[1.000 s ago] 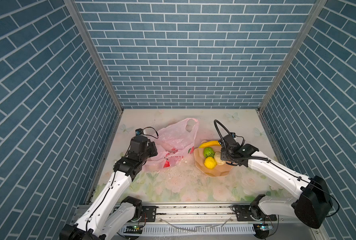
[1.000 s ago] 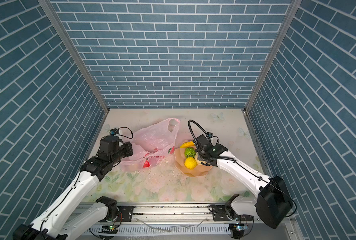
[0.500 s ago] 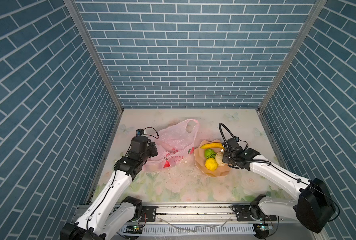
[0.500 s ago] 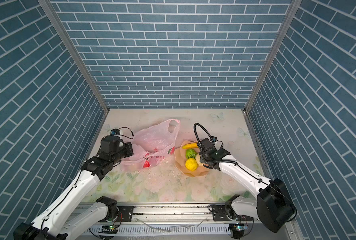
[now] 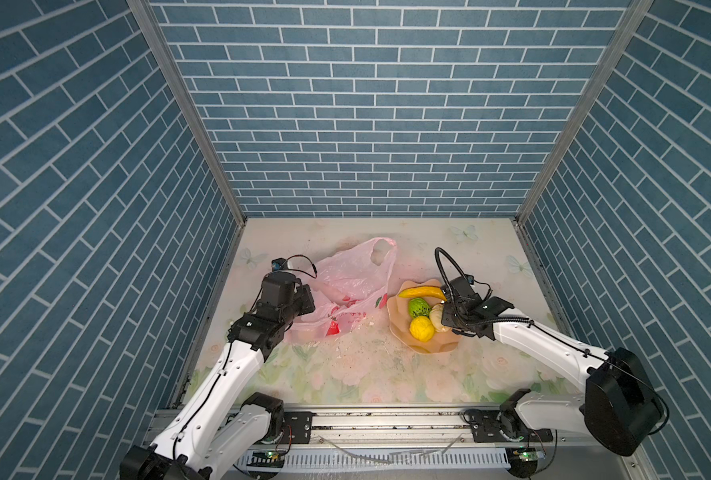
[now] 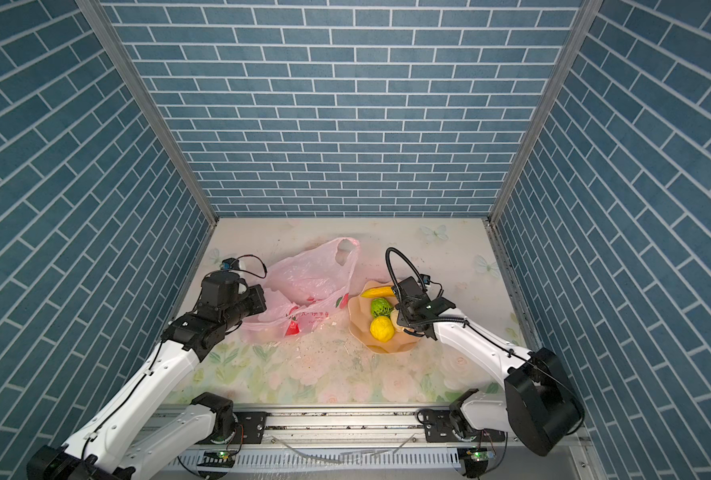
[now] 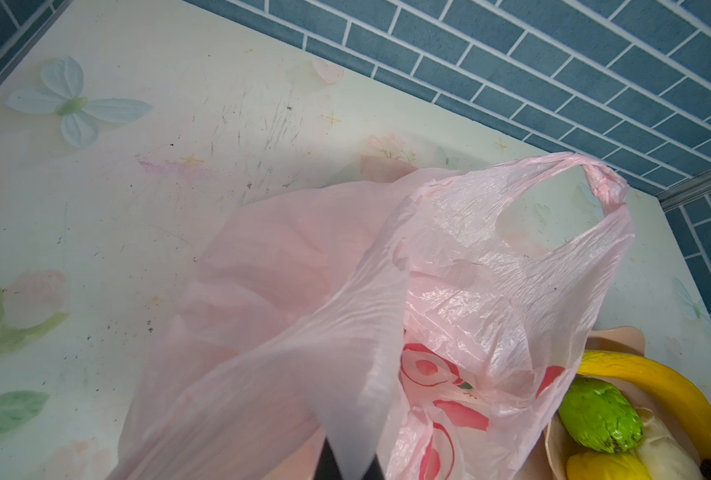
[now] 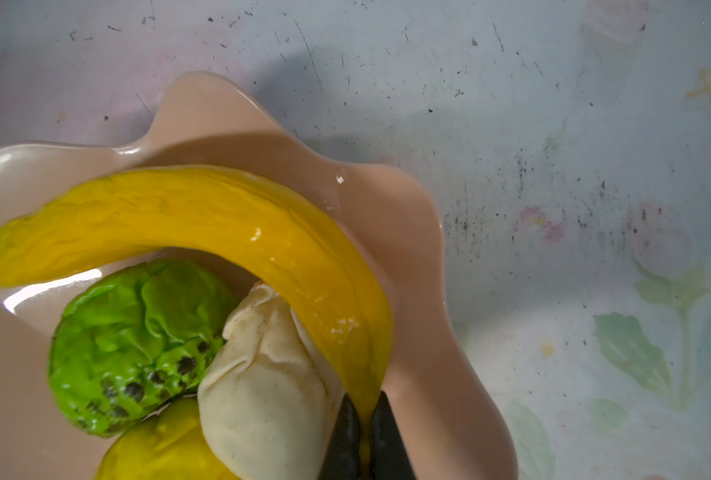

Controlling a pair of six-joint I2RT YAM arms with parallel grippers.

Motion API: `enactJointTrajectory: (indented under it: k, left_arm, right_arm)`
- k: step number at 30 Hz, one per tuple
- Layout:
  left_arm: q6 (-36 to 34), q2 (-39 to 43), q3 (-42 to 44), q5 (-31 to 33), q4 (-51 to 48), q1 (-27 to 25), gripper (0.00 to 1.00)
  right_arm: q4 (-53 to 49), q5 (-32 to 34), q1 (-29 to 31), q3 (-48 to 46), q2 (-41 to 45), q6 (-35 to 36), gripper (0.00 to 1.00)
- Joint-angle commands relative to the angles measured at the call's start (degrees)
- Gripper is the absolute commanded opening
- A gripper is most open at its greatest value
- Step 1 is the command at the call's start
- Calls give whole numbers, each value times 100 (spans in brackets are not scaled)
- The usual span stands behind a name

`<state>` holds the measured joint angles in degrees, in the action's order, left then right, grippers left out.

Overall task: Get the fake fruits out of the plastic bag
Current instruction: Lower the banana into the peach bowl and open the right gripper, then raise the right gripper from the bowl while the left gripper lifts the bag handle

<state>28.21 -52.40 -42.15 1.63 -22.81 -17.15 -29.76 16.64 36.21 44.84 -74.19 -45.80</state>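
black left gripper (image 7: 349,465): jaws pinched tight | white left arm (image 5: 237,365): stretched forward | black right gripper (image 8: 364,434): jaws nearly together | white right arm (image 5: 545,340): angled inward

Crumpled pink plastic bag (image 5: 354,282) lies beside clustered banana (image 5: 422,292), green fruit (image 5: 419,307), yellow fruit (image 5: 421,328) and cream fruit (image 5: 436,315)

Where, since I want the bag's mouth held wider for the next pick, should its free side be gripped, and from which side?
Probably the free loop handle of the plastic bag: a thin twisted strap over an open hole, so a finger can pass through. Come from the bowl side, since the left gripper pinches the opposite edge.
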Motion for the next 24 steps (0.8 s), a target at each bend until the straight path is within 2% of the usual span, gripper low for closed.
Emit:
enactJointTrajectory:
  k: [1, 8, 17, 21, 24]
  left_arm:
    - [-116, -24, -170, 57, -83, 32, 0]
    - [-322, -176, -293, 91, -57, 36, 0]
    - [-743, -494, -714, -112, -116, 189, 0]
    - [-1137, -762, -1069, -526, -204, 322, 0]
    - [-1428, -1093, -1418, -1025, -297, 462, 0]
  right_arm:
    - [73, -21, -35, -168, -110, -285, 8]
    - [91, -38, -32, -214, -151, -332, 16]
    - [54, -12, -32, -273, 5, -368, 34]
    - [-61, 22, -35, -254, 151, -368, 42]
    - [-202, 37, -35, -198, 363, -351, 43]
